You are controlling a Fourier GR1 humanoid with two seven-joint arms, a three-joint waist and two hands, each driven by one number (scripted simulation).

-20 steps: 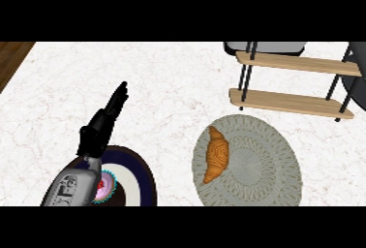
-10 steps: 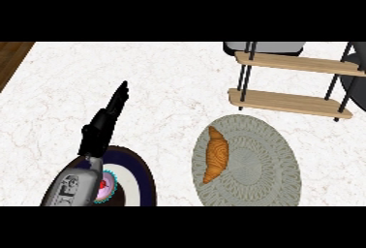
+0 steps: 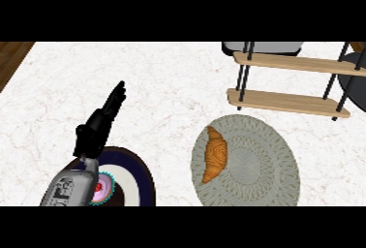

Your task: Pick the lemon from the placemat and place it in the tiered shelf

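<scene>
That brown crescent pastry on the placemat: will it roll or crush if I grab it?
The croissant lies flat on the placemat, so it probably won't roll. It looks like flaky pastry, likely light and crushable. Tapered ends suggest gripping the thicker middle.

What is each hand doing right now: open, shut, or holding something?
Left hand: open, fingers straight, holding nothing.
Right hand: not in view.

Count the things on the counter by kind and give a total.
Croissant: 1
Cupcake: 1
Plate: 1
Placemat: 1
Tiered shelf: 1
Grey item behind shelf: 1
Dark item at right edge: 1
Total: 7
</scene>
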